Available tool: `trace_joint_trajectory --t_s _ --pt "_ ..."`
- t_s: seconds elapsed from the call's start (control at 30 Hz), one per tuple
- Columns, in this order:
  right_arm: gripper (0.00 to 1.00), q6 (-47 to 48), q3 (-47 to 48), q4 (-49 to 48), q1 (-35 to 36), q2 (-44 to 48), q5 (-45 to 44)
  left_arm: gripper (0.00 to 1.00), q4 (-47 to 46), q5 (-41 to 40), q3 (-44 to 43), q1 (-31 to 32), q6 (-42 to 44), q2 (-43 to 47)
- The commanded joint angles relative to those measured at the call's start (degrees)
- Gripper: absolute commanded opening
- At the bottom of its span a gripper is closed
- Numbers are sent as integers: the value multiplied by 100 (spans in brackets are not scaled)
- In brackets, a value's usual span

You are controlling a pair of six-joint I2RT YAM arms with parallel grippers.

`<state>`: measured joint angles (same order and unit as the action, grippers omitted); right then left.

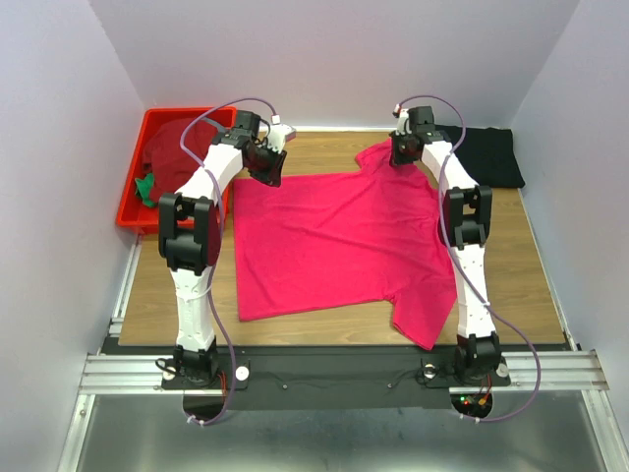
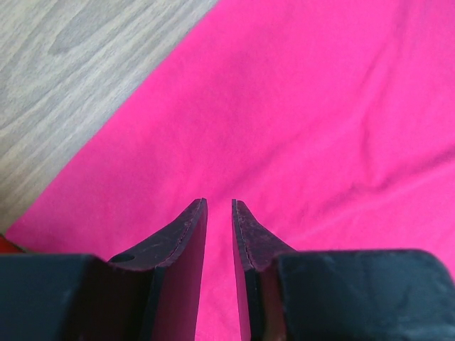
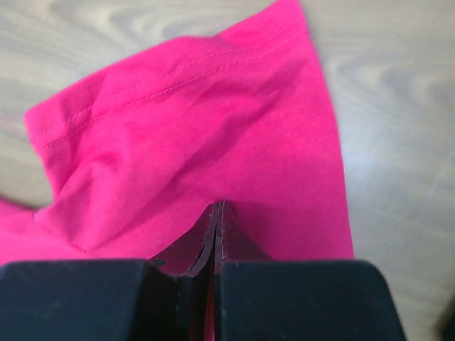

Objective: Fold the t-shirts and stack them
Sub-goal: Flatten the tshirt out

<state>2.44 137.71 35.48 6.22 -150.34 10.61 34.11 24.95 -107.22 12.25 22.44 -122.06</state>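
A bright pink-red t-shirt (image 1: 334, 241) lies spread flat on the wooden table (image 1: 536, 285). My left gripper (image 1: 263, 162) hovers over its far left corner. In the left wrist view the gripper (image 2: 219, 202) stands a narrow gap open, with flat pink cloth (image 2: 320, 106) below and nothing between the jaws. My right gripper (image 1: 405, 149) is at the far right sleeve. In the right wrist view it (image 3: 217, 206) is shut on the sleeve cloth (image 3: 199, 121), which puckers at the tips. A folded black t-shirt (image 1: 486, 154) lies at the far right.
A red plastic bin (image 1: 133, 211) stands at the far left, holding a dark red shirt (image 1: 172, 147) and a bit of green cloth (image 1: 145, 187). White walls close in the table on three sides. A metal rail (image 1: 334, 369) runs along the near edge.
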Motion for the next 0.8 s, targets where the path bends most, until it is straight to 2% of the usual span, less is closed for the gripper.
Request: trace_joint_trajectory --t_s 0.0,0.13,0.23,0.3,0.33,0.4,0.43,0.53,0.57,0.6,0.63,0.67,0.7,0.77 --pt "1 318 791 -112 46 -767 -859 32 210 -122 -106 -30 24 183" --pt "4 468 995 -620 46 -997 -842 32 333 -227 -177 -65 24 121" --pt "12 477 810 -1376 55 -936 -666 32 342 -254 -115 -74 33 165" --pt "23 451 1011 -1526 81 -979 -560 32 316 -271 -45 -74 41 226" --pt "33 485 1082 -1527 116 -831 -517 32 316 -263 -36 -74 59 261" --pt "44 565 873 -1536 125 -472 -403 33 290 -271 -10 -74 68 314" --pt "55 591 480 -1527 134 -191 -367 33 272 -263 25 -74 77 341" --pt "69 723 -382 -1518 125 1153 -209 33 228 -166 253 -74 164 507" --pt "78 758 -698 -1527 125 1487 -183 33 219 -122 454 -74 217 647" --pt "83 802 -1372 -1518 117 2213 -156 33 193 -105 587 -74 330 727" --pt "89 924 -1692 -1457 125 2524 -130 33 132 -96 727 -74 392 823" --pt "100 1012 -1991 -1422 117 2867 -138 33 96 -104 1059 -74 463 1042" --pt "100 1083 -2646 -1378 108 3149 -208 33 61 -96 1219 -65 524 1148" --pt "100 1303 -3151 -1071 -14 3853 -217 33 87 -78 1684 -47 831 1446"
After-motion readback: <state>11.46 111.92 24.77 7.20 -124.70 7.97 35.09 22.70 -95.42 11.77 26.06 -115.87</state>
